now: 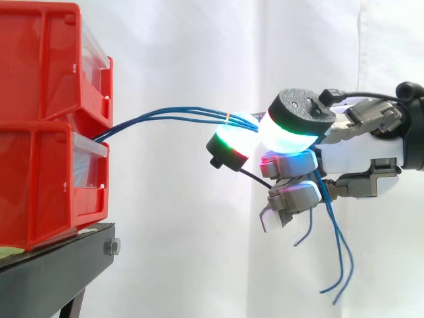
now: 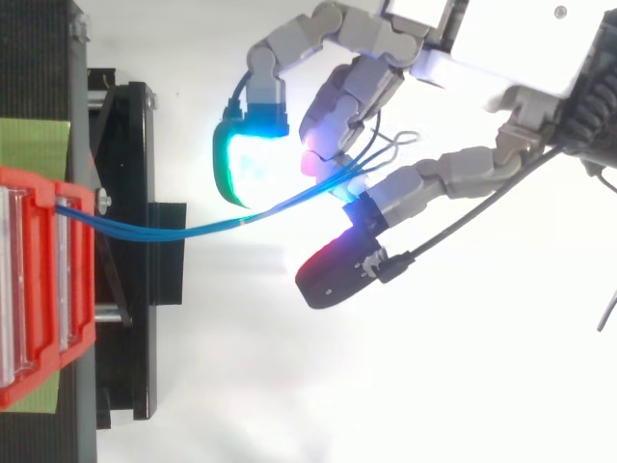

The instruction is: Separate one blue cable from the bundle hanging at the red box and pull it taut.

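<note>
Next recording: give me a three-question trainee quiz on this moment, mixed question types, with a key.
1. True or false: the hand has its fingers closed on several blue cables at once.
2. Multiple choice: past the hand, the cables A) lie coiled on top of a bin, B) hang loose below it, C) loop back into a bin.
3. Fill in: the cables stretch from the hand to the ____ bins.
Key: 1 false; 2 B; 3 red.

From the side we look level and close, red bins (image 1: 40,86) at nine o'clock; from overhead we share bins, blue cables (image 2: 183,232) and hand (image 1: 358,156).
</note>
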You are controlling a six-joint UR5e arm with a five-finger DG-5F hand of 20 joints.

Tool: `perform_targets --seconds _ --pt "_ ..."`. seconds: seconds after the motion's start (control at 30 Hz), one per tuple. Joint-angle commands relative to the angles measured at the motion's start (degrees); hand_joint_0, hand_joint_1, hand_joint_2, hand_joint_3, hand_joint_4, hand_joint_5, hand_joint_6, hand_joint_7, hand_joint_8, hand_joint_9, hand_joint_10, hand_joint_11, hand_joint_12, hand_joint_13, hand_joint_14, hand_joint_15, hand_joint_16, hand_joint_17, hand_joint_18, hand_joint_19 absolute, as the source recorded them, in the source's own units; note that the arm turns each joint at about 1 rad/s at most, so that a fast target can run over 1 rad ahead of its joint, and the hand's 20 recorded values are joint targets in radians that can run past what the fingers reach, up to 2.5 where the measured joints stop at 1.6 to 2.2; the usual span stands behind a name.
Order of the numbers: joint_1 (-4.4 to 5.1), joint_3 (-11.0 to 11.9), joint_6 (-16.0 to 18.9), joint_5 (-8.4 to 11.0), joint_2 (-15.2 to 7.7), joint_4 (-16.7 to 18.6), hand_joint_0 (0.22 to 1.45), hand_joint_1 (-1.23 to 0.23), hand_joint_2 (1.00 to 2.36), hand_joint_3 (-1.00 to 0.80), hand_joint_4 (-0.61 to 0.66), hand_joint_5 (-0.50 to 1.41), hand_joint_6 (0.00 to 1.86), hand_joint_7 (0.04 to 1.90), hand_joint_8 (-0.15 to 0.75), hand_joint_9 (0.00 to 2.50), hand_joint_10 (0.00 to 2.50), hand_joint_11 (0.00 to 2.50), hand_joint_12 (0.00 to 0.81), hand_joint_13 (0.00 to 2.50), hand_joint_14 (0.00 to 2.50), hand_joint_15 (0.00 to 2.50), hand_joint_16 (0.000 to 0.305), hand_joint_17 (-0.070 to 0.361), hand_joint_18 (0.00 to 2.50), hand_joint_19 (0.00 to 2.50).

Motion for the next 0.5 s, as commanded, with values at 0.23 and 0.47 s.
perform_targets --seconds 0.23,0.47 --pt "0.07 0.00 0.00 0.00 0.02 0.00 0.43 -0.92 1.00 -0.50 -0.03 -0.22 0.90 0.94 0.193 1.19 0.27 1.64 0.363 1.16 0.01 1.48 0.051 0.115 0.73 0.69" --pt "0.07 0.00 0.00 0.00 -0.07 0.00 0.45 -0.82 1.00 -0.50 -0.02 -0.22 0.89 0.94 0.187 1.20 0.23 1.64 0.364 1.17 0.01 1.47 0.051 0.116 0.74 0.71"
